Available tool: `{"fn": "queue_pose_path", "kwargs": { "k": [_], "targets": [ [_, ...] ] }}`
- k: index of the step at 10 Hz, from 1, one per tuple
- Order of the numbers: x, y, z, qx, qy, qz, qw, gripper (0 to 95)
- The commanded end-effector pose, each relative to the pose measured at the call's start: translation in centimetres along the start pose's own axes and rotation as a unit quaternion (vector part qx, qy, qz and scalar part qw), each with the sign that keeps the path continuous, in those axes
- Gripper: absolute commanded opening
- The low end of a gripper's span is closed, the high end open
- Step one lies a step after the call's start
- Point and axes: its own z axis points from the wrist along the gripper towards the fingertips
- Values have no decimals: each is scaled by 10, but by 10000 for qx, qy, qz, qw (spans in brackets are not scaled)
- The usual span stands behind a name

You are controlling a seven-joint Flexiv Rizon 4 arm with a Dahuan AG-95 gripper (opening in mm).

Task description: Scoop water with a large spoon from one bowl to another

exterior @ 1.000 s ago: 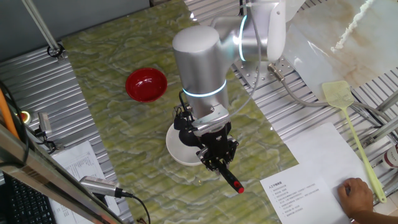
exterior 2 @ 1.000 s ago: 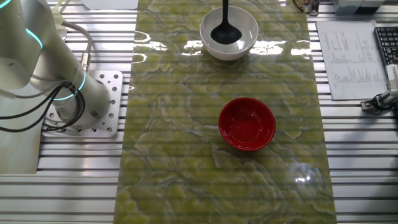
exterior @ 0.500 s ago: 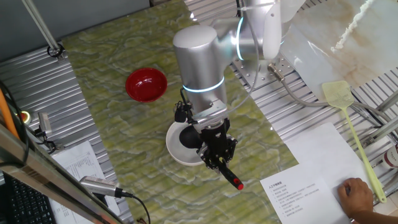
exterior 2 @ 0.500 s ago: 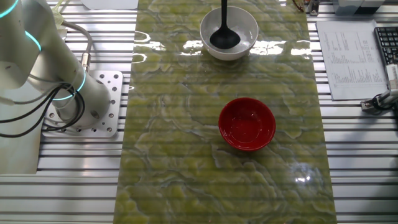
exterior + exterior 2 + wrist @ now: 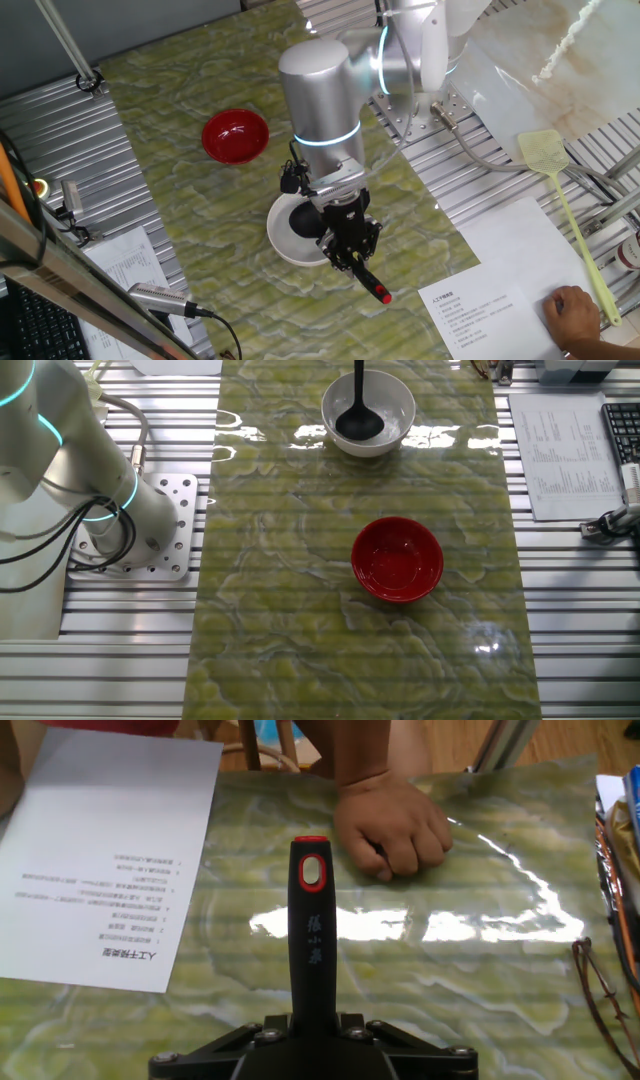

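the green mat (image 5: 280,560) carries both bowls, well apart. your gripper (image 5: 350,255) is clamped on the large spoon (image 5: 358,418), whose head sits down in the white bowl (image 5: 395,435) with the water. its handle runs up through the fingers, red tip outward. the red bowl (image 5: 398,558) lies off to the side.

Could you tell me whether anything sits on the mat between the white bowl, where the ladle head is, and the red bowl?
Nothing visible does. The ladle, held by the claw, has its head in the white bowl. Only bare green mat lies between it and the red bowl.
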Motion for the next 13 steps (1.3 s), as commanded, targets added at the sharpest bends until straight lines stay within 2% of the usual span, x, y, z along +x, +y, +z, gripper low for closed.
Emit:
{"fn": "queue_pose_path", "kwargs": {
  "k": [1, 4, 6, 13],
  "targets": [
    [-1, 2, -1, -79, -143, 36, 9999, 0],
    [-3, 3, -3, -144, -129, -16, 9998, 0],
    [-5, 4, -4, -170, -176, -38, 9997, 0],
    [-5, 5, -3, -156, -280, 10, 9995, 0]
  ]
}}
